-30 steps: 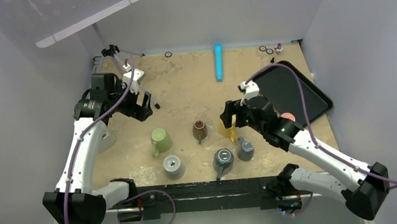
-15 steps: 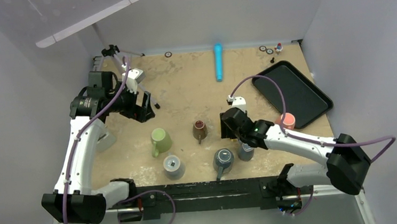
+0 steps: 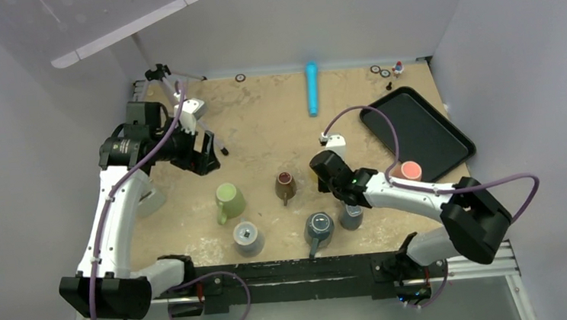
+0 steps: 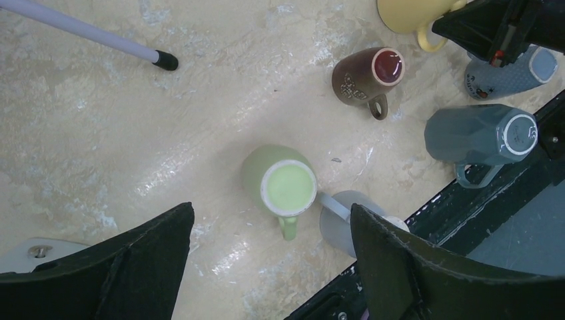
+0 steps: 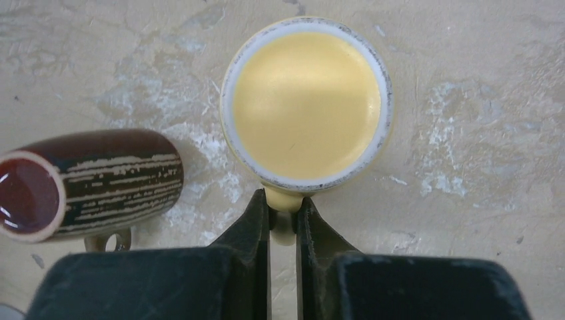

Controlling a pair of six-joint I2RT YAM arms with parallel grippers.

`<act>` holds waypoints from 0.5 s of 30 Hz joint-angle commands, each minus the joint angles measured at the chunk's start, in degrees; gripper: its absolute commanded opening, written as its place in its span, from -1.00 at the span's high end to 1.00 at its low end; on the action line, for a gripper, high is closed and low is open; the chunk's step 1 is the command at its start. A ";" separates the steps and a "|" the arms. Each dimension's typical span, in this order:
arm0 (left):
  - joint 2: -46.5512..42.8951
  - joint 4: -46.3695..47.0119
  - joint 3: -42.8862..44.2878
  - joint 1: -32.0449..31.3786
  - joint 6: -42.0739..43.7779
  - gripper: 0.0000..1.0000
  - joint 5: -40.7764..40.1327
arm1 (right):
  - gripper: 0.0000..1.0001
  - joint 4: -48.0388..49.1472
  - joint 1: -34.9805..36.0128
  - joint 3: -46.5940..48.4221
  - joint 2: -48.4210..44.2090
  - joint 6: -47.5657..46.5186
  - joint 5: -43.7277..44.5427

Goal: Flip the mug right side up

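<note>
Yellow ceramic mug [image 5: 306, 103], standing base-up, has its handle pinched by the right gripper [image 5: 283, 203]; the grasp seems made, so next comes lifting and inverting it

My right gripper [image 5: 284, 207] is sitting at the near side of the mug [image 5: 306, 100], with one finger on each side of its handle, near the middle of the bench [image 3: 262, 123]. A second mug [image 3: 285, 185] is sitting just left of it, and a third mug [image 3: 229, 202] farther left. Three more are sitting in a row nearer to me: the near-left mug [image 3: 247, 238], the near-middle mug [image 3: 319, 228] and the near-right mug [image 3: 351, 216]. The tray [image 3: 423, 130] is lying to the right. A tube [image 3: 311, 89] is lying by the far edge, and a tripod [image 3: 159, 72] is standing at the far left corner.
</note>
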 commanded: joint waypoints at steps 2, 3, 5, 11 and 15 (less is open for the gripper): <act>0.16 -0.83 5.26 0.25 -1.78 -0.79 0.14 | 1.00 0.87 -1.59 2.73 1.81 -3.39 1.41; 0.45 -1.01 6.09 0.25 -2.93 -0.78 0.20 | 1.00 0.48 -1.82 3.37 0.63 -3.93 1.33; 1.53 -1.87 8.11 0.16 -5.37 -0.77 1.52 | 1.00 1.07 -2.87 4.39 -3.11 -4.70 -0.53; 2.20 2.32 10.08 -0.68 -20.82 -0.72 3.09 | 1.00 14.42 -9.87 1.73 -17.93 -5.84 -18.99; 0.58 13.33 7.37 -4.29 -30.19 -0.81 7.92 | 1.00 16.46 -10.43 5.43 -20.88 -7.30 -27.10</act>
